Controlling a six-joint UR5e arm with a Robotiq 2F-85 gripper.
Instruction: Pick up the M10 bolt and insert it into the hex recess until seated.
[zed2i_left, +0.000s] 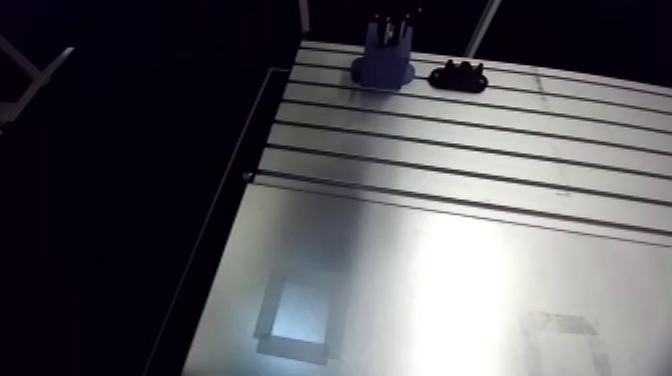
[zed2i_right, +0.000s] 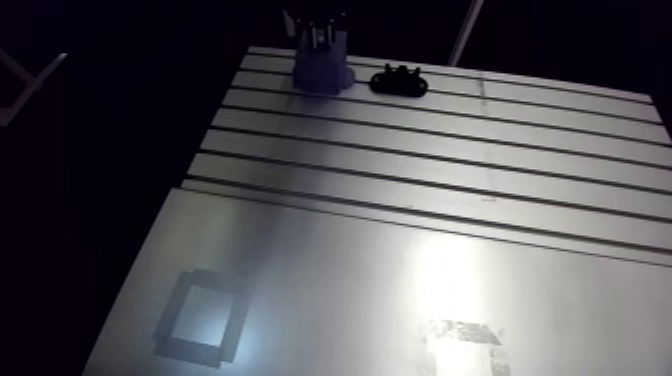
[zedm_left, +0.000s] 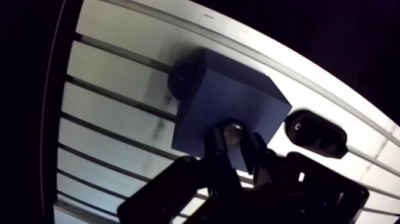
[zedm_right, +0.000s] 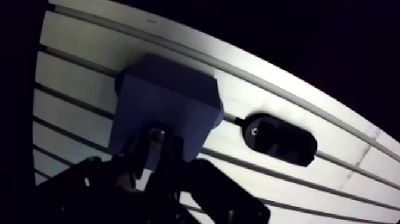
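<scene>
Arm view: slotted surface (zed2i_left: 450, 200), mostly bare. Blue block (zed2i_left: 383, 62) on a round base stands at the far edge. The jaws come down onto its top, dark and small, and their state can't be read from here. Black oval part (zed2i_left: 458, 75) lies just beside the block, apart from it. Two grey tape squares (zed2i_left: 297, 318) sit on the smooth plate at the near end, well apart from the block.

Wrist view: the jaws are clamped on the bolt (zedm_left: 232, 132), whose round metal end shows between the two dark fingers (zedm_left: 215, 143). The bolt sits over the block's top face, near its middle. The hex recess is hidden, so I can't tell whether the bolt is seated. The black part lies beside the jaws, on the same slot line as the block.
</scene>
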